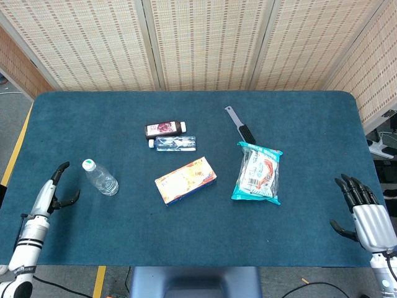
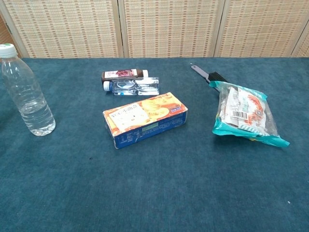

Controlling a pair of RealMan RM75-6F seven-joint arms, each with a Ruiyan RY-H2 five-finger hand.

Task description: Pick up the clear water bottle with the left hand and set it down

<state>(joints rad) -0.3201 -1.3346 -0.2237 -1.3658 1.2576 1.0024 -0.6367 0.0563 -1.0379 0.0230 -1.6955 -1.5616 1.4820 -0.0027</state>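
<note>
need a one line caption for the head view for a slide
Left hand open beside the upright clear water bottle on the blue table, not yet touching it; right hand open at the far edge.
</note>
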